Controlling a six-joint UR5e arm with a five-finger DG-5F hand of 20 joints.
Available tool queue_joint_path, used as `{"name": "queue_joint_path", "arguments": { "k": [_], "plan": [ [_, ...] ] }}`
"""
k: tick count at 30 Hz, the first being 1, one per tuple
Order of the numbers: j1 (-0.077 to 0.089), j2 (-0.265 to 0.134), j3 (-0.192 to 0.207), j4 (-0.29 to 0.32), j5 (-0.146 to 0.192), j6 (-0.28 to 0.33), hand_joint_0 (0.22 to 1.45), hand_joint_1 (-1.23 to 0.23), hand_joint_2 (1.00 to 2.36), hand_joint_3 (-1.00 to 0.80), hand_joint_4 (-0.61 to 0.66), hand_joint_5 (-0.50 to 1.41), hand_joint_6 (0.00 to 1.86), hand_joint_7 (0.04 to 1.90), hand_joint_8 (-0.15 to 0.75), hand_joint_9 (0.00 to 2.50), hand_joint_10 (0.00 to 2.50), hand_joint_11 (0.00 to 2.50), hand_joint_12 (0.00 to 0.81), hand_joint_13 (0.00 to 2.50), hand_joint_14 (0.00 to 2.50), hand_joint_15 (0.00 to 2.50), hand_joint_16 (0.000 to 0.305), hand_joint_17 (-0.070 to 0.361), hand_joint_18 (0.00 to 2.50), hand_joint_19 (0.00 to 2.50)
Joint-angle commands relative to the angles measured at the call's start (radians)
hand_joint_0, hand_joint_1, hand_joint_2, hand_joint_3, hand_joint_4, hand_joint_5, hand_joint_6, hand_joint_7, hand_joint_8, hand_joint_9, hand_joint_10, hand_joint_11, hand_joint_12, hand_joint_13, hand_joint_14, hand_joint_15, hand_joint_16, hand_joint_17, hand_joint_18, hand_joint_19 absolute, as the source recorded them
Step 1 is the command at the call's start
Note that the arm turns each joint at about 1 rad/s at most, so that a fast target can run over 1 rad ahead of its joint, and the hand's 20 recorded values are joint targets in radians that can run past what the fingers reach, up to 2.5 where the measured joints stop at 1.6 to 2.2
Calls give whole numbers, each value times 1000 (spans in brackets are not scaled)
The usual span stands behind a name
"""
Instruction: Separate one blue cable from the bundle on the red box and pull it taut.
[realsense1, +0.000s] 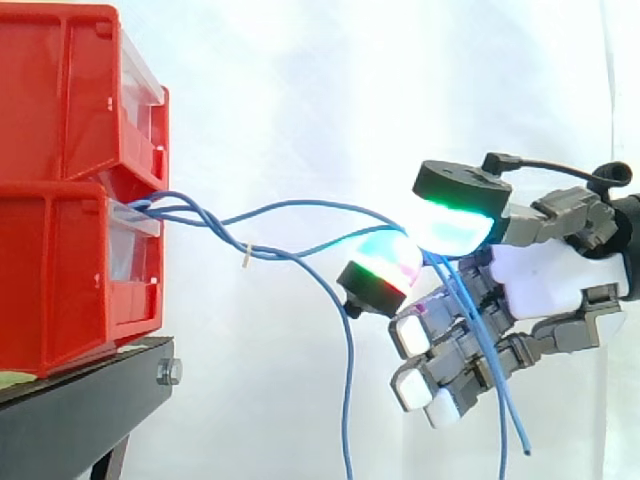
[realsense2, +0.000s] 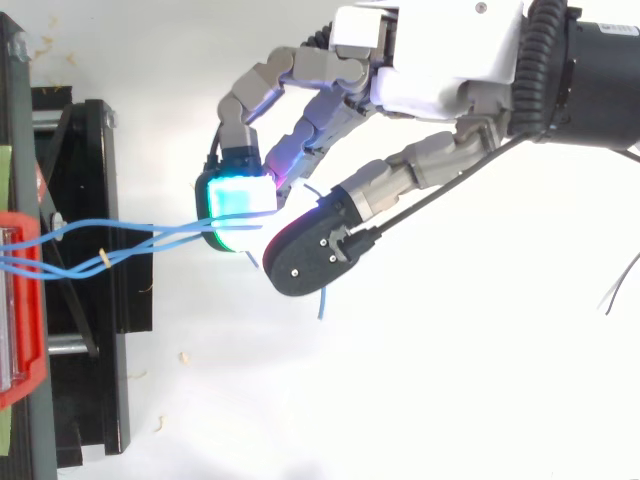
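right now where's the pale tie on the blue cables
In the side view the pale tie sits on the blue cables, between the red bins and the hand, nearer the bins.

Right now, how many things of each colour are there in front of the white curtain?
Red plastic bins, stacked: 2
Thin blue cables: 3
Black metal stand: 1
Small pale tie on the cables: 1
Robot hand, pinching cable: 1
Total: 8
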Motion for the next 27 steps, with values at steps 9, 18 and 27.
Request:
{"name": "queue_joint_path", "arguments": {
  "k": [9,18,27],
  "plan": [
    [-2,0,0,0,-6,0,407,-729,1000,-500,-8,-120,927,838,217,1016,18,515,343,827,17,444,54,122,692,497],
    [-11,14,0,-5,-29,-2,534,-670,1004,-461,-36,-126,914,947,192,1006,20,537,312,801,20,489,46,103,602,574],
    [-13,23,0,-32,-30,-2,589,-741,1018,-283,-35,-145,926,921,188,971,18,541,305,789,20,482,44,99,589,577]
  ]
}}
